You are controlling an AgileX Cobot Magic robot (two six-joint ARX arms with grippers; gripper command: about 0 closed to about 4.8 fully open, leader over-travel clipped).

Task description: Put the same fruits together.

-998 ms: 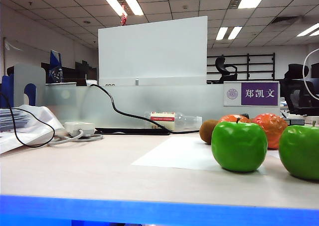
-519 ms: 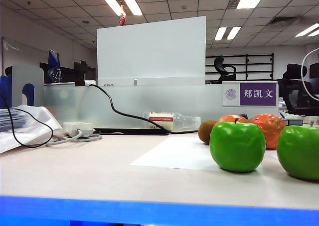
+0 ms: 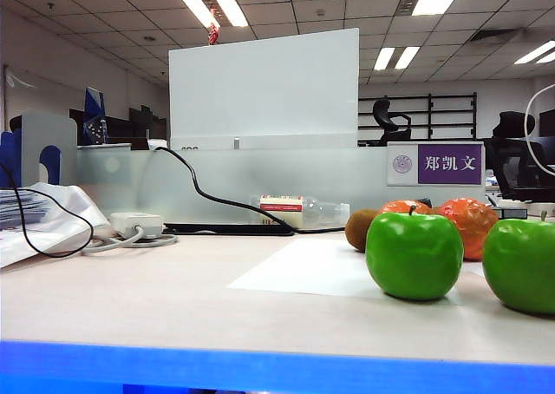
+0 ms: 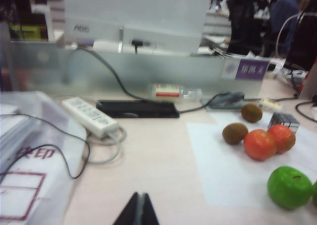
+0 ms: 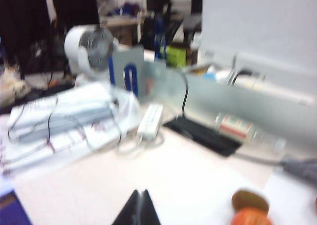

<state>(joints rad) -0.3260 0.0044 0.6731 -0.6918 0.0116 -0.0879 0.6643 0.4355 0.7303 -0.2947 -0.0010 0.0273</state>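
Two green apples stand nearest in the exterior view, on the right of the table. Behind them are two orange-red fruits and a brown kiwi. The left wrist view shows two kiwis, both orange-red fruits and one apple on white paper. My left gripper is nearly shut, well short of the fruits. My right gripper is shut too, holding nothing, with a kiwi and an orange-red fruit off to its side. Neither gripper appears in the exterior view.
A white power strip with looping cables, a flat black slab and a lying plastic bottle line the back of the table. A small puzzle cube sits beside the fruits. Papers in plastic lie at the left, and a fan stands beyond them.
The fruits have not moved, and no arm has entered the exterior view.
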